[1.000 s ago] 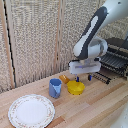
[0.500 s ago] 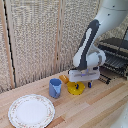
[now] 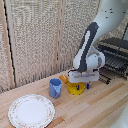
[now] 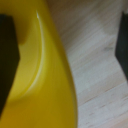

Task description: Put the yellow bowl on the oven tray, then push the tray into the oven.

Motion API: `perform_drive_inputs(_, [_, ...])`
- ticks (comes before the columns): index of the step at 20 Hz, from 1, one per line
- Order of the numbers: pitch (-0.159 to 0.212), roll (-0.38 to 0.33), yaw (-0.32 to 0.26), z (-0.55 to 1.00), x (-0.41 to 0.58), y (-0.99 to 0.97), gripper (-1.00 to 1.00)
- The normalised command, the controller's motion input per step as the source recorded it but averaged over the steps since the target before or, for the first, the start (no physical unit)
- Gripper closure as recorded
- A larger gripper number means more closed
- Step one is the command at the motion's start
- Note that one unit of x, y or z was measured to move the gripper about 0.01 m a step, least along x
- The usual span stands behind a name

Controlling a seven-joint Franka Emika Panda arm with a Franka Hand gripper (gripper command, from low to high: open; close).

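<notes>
1. The white robot arm reaches down from the 1 o'clock corner of the exterior view, and its claw [image 3: 82,86] hangs low over the wooden desk [image 3: 95,107], right above the yellow dish [image 3: 75,89].
2. The yellow dish sits on the desk near the middle of the exterior view, partly covered by the pale block of the claw; only its side toward the camera shows.
3. In the wrist view, the yellow dish [image 4: 42,75] fills much of the picture, its rim curving between the two dark fingers [image 4: 7,55], one over the bowl's inside and the other over bare desk [image 4: 95,65] outside the rim.
4. The claw stands wide, with the rim of the dish between the fingers; whether a finger touches the dish cannot be told.
5. A blue cup [image 3: 55,88] stands upright just at 9 o'clock of the dish, close beside it.
6. A small orange block [image 3: 64,78] lies just behind the dish, toward 11 o'clock.
7. A large patterned white plate [image 3: 31,110] lies at 7 o'clock, well apart from the dish.
8. The oven [image 3: 116,56] stands at 3 o'clock of the exterior view, and the baking sheet [image 3: 111,66] of thin wire bars juts from it toward the arm.
</notes>
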Motion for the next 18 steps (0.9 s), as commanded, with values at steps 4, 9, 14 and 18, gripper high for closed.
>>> perform_drive_inputs(4, [0.005,0.0,-0.012,0.0,0.107,0.0,1.0])
perform_drive_inputs(9, [0.035,0.0,-0.007,0.09,0.118,0.0,1.0])
perform_drive_inputs(14, [0.001,-0.006,-0.002,0.56,0.223,-0.01,1.0])
perform_drive_inputs(18, [-0.016,-0.046,-0.085,0.87,0.213,-0.04,1.0])
